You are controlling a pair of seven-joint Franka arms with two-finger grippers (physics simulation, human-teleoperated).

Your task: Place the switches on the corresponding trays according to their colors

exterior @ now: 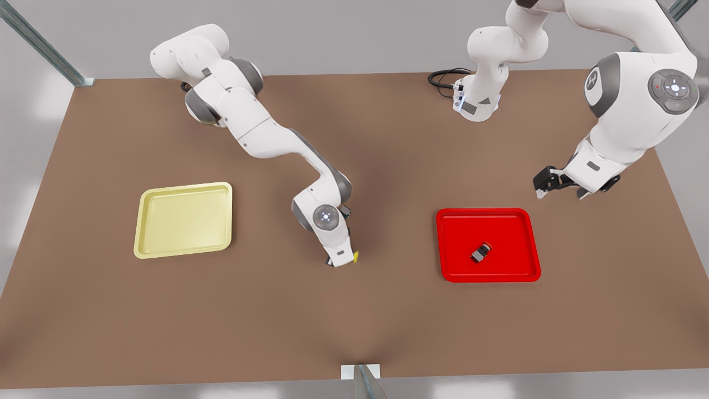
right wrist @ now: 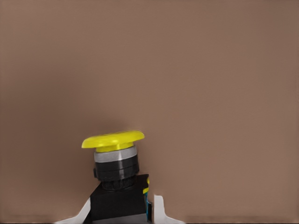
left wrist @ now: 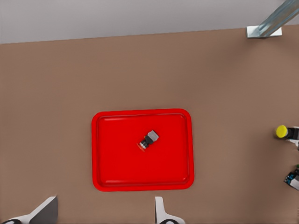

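The right gripper (exterior: 344,260) is reaching down near the middle of the brown tabletop (exterior: 354,310), its jaws clamped on the dark-bodied push-button switch with the yellow cap (right wrist: 113,140). The left gripper (exterior: 545,188) is hovering beyond the bright red rimmed tray's (exterior: 518,271) far right corner, jaws apart. One red-capped switch (exterior: 481,252) is lying tipped inside that tray. One pale yellow tray (exterior: 147,252) is sitting toward the tabletop's opposite side.

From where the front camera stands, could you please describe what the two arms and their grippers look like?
Both arms have glossy white rounded shells with dark grey joints. Round grey caps carry a ring of small pale lights. The left gripper is black; its fingers are white in its wrist view. The right gripper has a white housing. A black cable loops by one base.
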